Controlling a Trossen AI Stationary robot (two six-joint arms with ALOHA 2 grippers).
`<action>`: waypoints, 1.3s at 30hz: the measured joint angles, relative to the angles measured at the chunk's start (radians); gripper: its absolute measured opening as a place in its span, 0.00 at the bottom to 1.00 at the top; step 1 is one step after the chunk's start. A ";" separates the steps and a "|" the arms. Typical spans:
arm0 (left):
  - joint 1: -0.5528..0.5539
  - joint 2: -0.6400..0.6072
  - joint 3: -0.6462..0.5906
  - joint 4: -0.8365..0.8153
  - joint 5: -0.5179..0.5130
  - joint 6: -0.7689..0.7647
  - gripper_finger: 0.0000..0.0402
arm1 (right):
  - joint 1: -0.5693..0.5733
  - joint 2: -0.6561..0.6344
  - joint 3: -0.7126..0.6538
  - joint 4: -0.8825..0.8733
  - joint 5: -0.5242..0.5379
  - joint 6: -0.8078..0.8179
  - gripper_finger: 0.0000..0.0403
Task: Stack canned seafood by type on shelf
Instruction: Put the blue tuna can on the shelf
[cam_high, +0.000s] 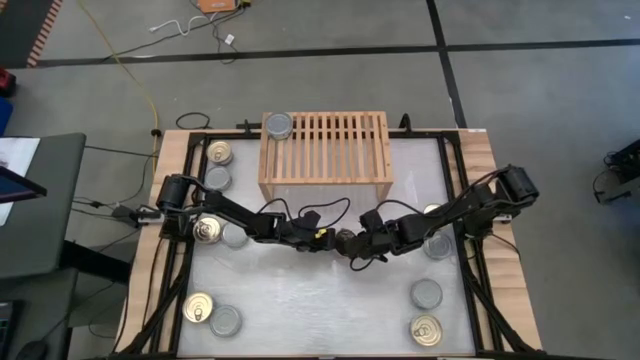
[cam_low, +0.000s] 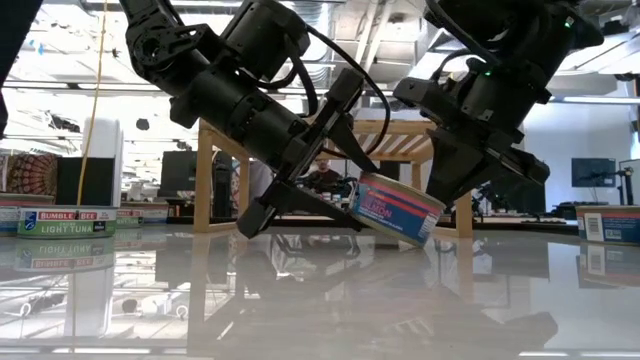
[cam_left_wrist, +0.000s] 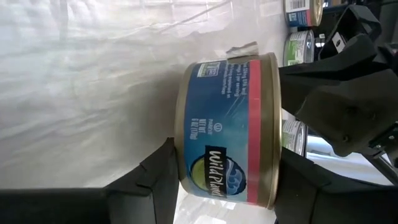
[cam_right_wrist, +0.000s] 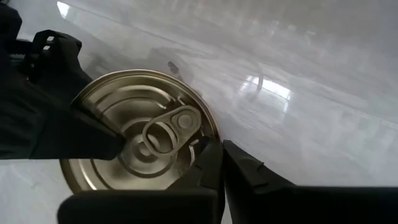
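Mid-table handover, shelving barely begun.

We see the shelf (cam_high: 325, 150) holding one silver can (cam_high: 278, 125); the rest lie about the table (cam_high: 300, 300). We count ten loose (some half hidden by arms): roughly five gold-lidded, five silver. At centre the left gripper (cam_left_wrist: 224, 180) clamps a tilted blue-labelled can (cam_low: 398, 208) top and bottom, just above the surface; the right gripper (cam_right_wrist: 221, 165), fingers nearly together, touches its gold lid.

bright, even overhead light. the surface (cam_low: 320, 300) shines with white glare and mirror-like reflections; backlit arms read as dark silhouettes in the low view.
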 joint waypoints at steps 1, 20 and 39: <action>0.000 0.000 0.000 0.000 0.000 0.000 0.47 | 0.000 -0.004 0.000 0.000 0.000 -0.002 0.10; -0.033 -0.013 0.000 0.036 -0.019 -0.006 0.46 | 0.145 -0.285 0.004 -0.193 0.036 -0.073 0.10; -0.126 -0.270 0.004 0.036 -0.329 -0.010 0.46 | 0.497 -0.318 0.004 -0.474 0.282 0.316 0.07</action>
